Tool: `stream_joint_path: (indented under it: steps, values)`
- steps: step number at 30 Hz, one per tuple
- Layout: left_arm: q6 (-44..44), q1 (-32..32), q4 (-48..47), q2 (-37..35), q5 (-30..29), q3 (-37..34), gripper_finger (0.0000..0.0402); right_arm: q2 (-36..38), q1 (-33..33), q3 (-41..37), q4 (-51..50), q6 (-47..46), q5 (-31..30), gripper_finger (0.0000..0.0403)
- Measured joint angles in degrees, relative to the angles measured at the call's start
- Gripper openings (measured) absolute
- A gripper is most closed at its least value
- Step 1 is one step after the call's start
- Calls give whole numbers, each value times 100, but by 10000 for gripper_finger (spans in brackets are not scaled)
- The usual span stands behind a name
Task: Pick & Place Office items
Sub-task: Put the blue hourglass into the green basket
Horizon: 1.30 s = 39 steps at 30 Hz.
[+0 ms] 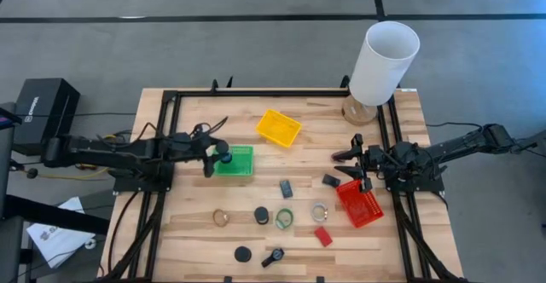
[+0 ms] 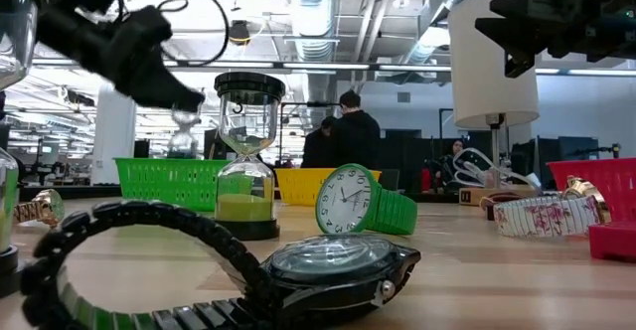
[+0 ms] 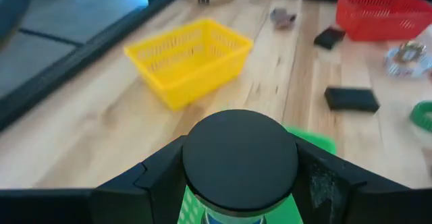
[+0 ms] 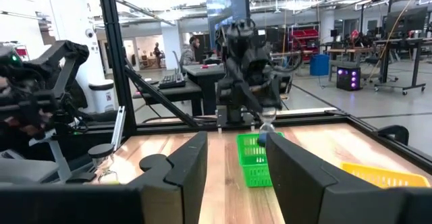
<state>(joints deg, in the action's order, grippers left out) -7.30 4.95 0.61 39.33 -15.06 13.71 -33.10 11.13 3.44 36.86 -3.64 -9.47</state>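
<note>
My left gripper (image 1: 219,157) is shut on a small hourglass with a black round cap (image 3: 239,156), over the green mesh tray (image 1: 241,165). The right wrist view shows this hourglass (image 4: 267,124) upright below the left arm. My right gripper (image 1: 348,165) is open and holds nothing, just beyond the red tray's (image 1: 363,208) far-left corner. On the wood lie a black puck (image 1: 260,216), a green ring (image 1: 284,219), a clear ring (image 1: 319,211), a brown ring (image 1: 221,218), two dark blocks (image 1: 286,188) and a red block (image 1: 322,236). My left gripper pinches the hourglass by its black top cap (image 3: 239,156) between the two fingers (image 3: 158,170), one on each side. The fingers come from the table's left, slanting down. The hourglass hangs upright over the green tray; its lower end is hidden, so whether it rests there cannot be told.
A yellow tray (image 1: 278,127) sits at the far middle and a tall white cylinder (image 1: 384,61) at the far right corner. A black frame (image 1: 256,93) edges the table. Another puck (image 1: 243,253) and a dark item (image 1: 273,257) lie near the front edge. People stand in the room behind.
</note>
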Motion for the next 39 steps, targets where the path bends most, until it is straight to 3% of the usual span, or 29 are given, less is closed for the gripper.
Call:
stream_joint_path:
  steps: [10,14,25,39]
  values:
    - [-209,0,105,13,-456,-541,212,2,-1,0,-43,13,0,143]
    - [-219,0,116,13,-556,-614,227,2,1,0,-61,13,0,143]
    - [-214,0,125,13,-648,-614,278,0,1,0,-63,13,0,143]
    - [583,-18,125,13,-993,-21,282,2,0,1,-63,-1,0,143]
